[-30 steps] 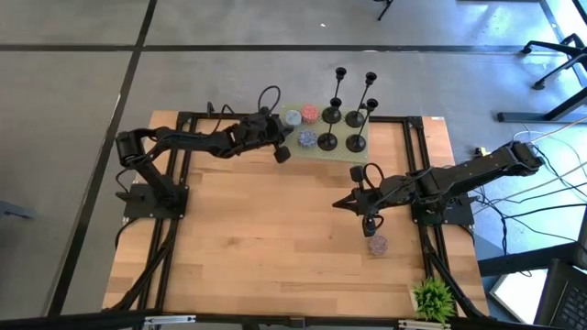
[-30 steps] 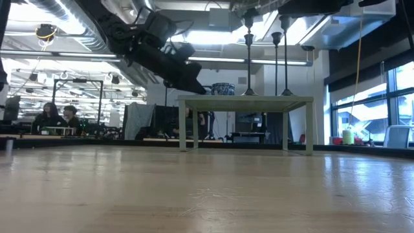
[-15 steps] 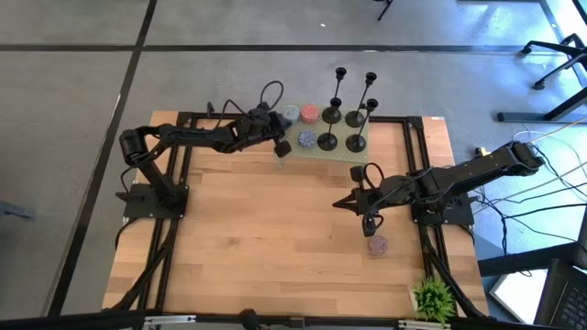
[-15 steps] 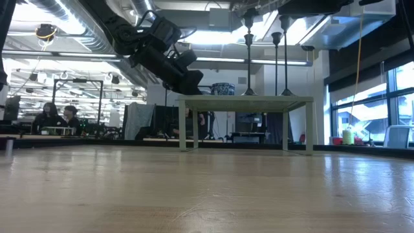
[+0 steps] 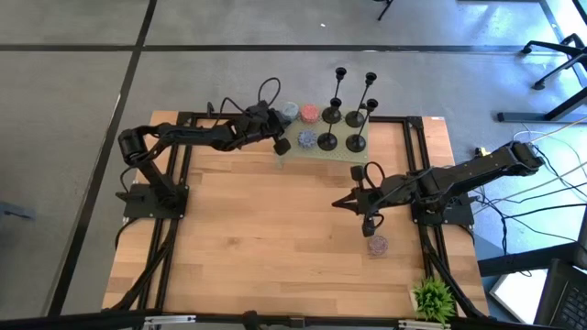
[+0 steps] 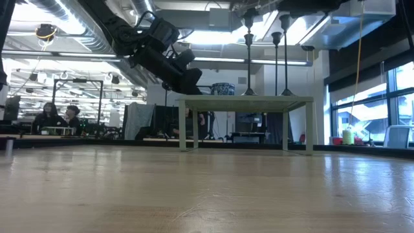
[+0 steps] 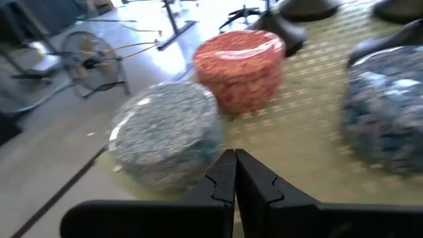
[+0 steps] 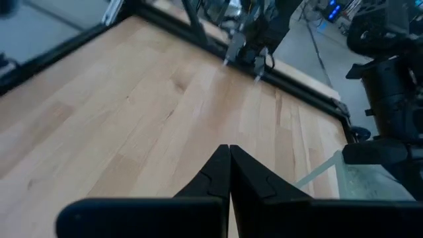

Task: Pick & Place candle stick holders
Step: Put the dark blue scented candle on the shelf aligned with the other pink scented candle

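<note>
While the left gripper point(image 5: 282, 145) hangs with its fingers pressed together and nothing between them at the left edge of the green mat point(image 5: 367, 151), the four candle stick holders point(image 5: 347, 115) stand upright on that mat's right half, two nearer and two farther, untouched. To do the reach well, I judge the fingers must open before they get to a holder, and the arm must pass over or around the three round candles point(image 5: 299, 126) that lie between it and the holders; a side approach low on a thin stem, just above the round base, looks safest, since the holders are tall and would likely tip if knocked near the top. The right gripper point(image 5: 351, 203) waits over the bare wood right of the table's middle, likewise closed on nothing, with one more small round candle point(image 5: 377, 245) on the wood nearer the front edge. From above, the whole layout reads plainly, yet height does not. The low view shows what the overhead cannot: the mat is the top of a small raised table point(image 6: 246, 101) on legs, the holders' stems rise high above it, and the left arm slopes down toward its left corner. The left wrist view gives the closest look, with the closed fingertips just short of a grey speckled candle point(image 7: 165, 135) and a red one point(image 7: 240, 67) beside it.
</note>
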